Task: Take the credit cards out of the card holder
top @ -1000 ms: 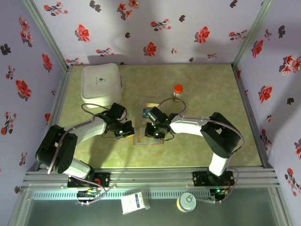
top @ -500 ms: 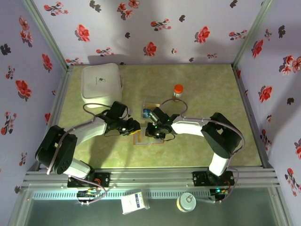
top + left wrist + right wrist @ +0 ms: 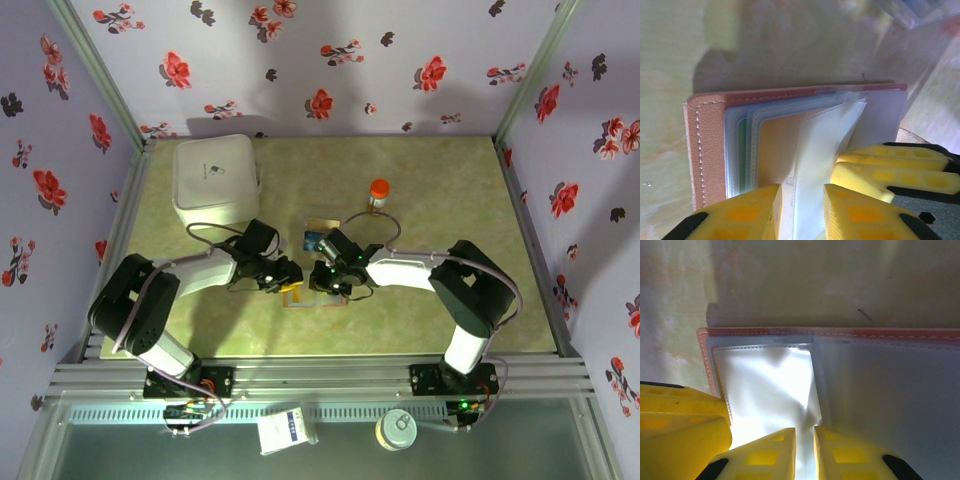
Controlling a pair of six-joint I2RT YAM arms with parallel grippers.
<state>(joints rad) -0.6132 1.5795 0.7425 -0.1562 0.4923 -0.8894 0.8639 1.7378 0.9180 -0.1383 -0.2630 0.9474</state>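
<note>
**Fig.** Card holder lying open on the worktop, near centre, between my two arms.

- **Left gripper**: the jaws are narrowly apart and straddle a clear leaf without visibly pinching it.
- **Right gripper**: the jaws are all but closed and pinch a clear sleeve at its near edge.
- **Cards**: these sit inside the stacked sleeves against the brown cover. I make out a yellow-orange face and a green edge, and none is drawn out.
- **Step in hand**, as I judge it: parting the leaves to reach a card. To do it well, I hold the right pinch steady as an anchor. I close the left jaws on a card's edge rather than on plastic alone. I pull along the sleeve's mouth, not upward, lest the whole holder lift.
- **Containers:** a clear tray, just beyond the holder, holds something blue and yellowish, too small to identify. A white box stands far left, lid shut.
</note>
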